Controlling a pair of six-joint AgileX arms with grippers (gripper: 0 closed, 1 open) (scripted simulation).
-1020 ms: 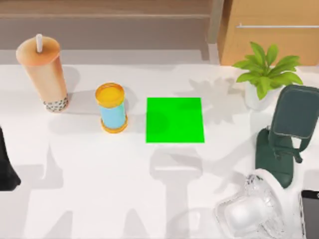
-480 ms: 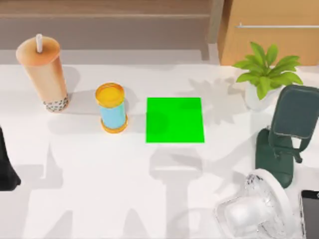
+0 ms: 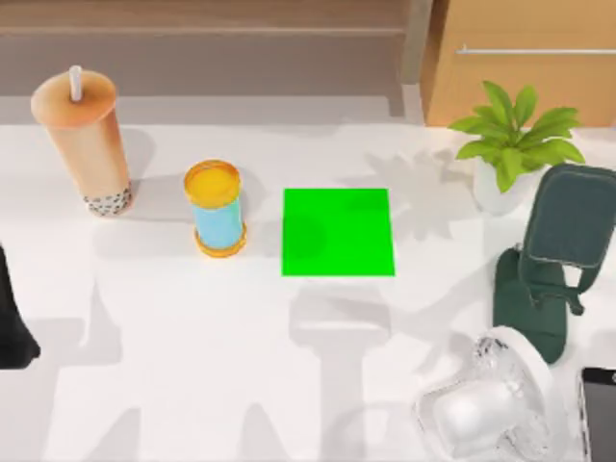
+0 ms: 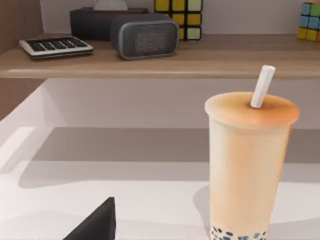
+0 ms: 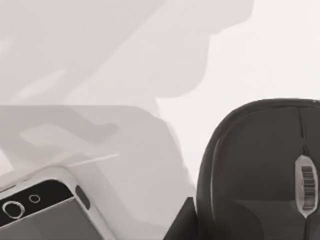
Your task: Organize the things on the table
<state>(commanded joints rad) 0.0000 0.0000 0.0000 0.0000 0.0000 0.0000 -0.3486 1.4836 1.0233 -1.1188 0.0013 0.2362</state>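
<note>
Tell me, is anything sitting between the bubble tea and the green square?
Yes. The orange-lidded blue can stands on the table between the bubble tea cup and the green square, just left of the square.

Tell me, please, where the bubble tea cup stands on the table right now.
The bubble tea cup stands upright at the top view's far left, towards the table's back edge, left of the blue can with orange lid.

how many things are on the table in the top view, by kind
Drinks containers: 2, tall orange-beige bubble tea cup, yellow-lidded blue can
Electronics: 2, clear-caged white desk fan, grey-screened smartphone
Plants: 1, potted green plant
Stands: 1, dark green phone stand
Total: 6
</note>
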